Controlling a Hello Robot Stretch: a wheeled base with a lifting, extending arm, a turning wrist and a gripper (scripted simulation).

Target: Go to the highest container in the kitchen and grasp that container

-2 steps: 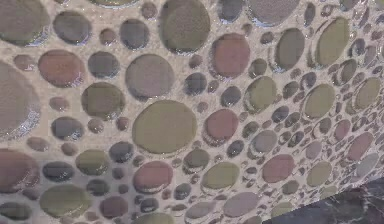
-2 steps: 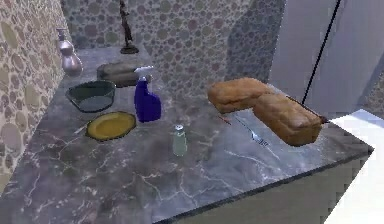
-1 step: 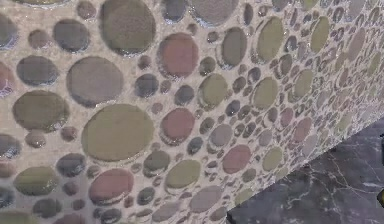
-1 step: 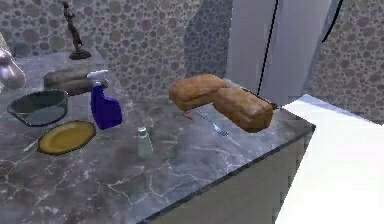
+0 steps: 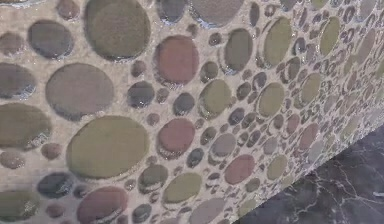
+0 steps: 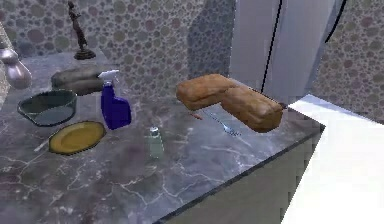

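In the arm side view a dark marble counter (image 6: 205, 165) carries several things. A teal bowl (image 6: 48, 106) sits at its left, with a flat yellow plate (image 6: 77, 137) just in front of it. Beside them stands a blue spray bottle (image 6: 115, 103) with a white head. A small pale shaker (image 6: 156, 142) stands nearer the counter's front. Two brown bread loaves (image 6: 205, 91) (image 6: 253, 107) lie toward the right end, and a thin piece of cutlery (image 6: 222, 124) lies before them.
A pebble-patterned wall (image 5: 150, 110) stands very close in the forward view, with dark counter top (image 5: 330, 195) at the bottom right. At the back of the counter are a dark statuette (image 6: 79, 32) and a grey roll (image 6: 80, 77), and behind it is a tall pale fridge (image 6: 290, 45). White floor (image 6: 345, 165) lies right of the counter.
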